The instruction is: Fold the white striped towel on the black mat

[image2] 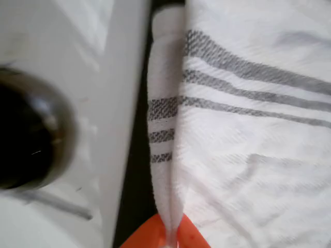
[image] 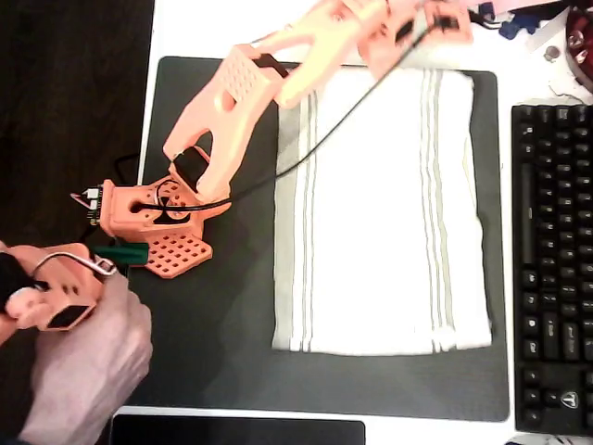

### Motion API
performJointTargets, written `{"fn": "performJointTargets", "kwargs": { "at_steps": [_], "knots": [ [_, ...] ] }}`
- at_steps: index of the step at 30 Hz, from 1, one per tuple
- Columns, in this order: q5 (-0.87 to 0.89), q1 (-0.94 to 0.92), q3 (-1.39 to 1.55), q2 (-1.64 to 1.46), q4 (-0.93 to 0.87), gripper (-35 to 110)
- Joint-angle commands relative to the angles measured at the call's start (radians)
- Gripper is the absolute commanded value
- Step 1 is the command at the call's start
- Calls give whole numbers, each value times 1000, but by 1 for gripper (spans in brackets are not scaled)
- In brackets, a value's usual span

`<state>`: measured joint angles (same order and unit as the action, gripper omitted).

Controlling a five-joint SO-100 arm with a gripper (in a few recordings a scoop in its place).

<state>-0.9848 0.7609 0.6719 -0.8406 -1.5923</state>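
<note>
1. From my remote seat, the black mat is the biggest thing in the overhead view. The white table runs beyond the mat at the top and right.
2. The black mat (image: 213, 324) lies flat on the table. Its left part is bare. In the wrist view it shows as a narrow dark strip (image2: 132, 196) between the table and the cloth.
3. The white striped towel (image: 380, 213) lies spread on the right part of the mat, entirely within the mat's edges. Its grey stripe groups run top to bottom near its left and right sides.
4. The orange arm (image: 241, 93) reaches from the mat's left side up and across to the top edge of the picture, above the towel's upper part.
5. A black keyboard (image: 551, 269) sits just right of the mat.
6. In the wrist view the gripper (image2: 168, 237) is clenched on the towel (image2: 248, 155). The orange tips pinch a raised ridge of its striped edge.
7. I see a dark round object (image2: 26, 139) on the table at the left of the wrist view. It is too blurred for me to identify.
</note>
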Motion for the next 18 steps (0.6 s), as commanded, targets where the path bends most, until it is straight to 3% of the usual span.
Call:
{"fn": "performJointTargets", "kwargs": {
  "at_steps": [1,10,18],
  "knots": [
    [-6,15,-43,-114,-23,0],
    [-35,-170,-25,-360,-163,0],
    [-198,-472,137,-600,-179,0]
  ]
}}
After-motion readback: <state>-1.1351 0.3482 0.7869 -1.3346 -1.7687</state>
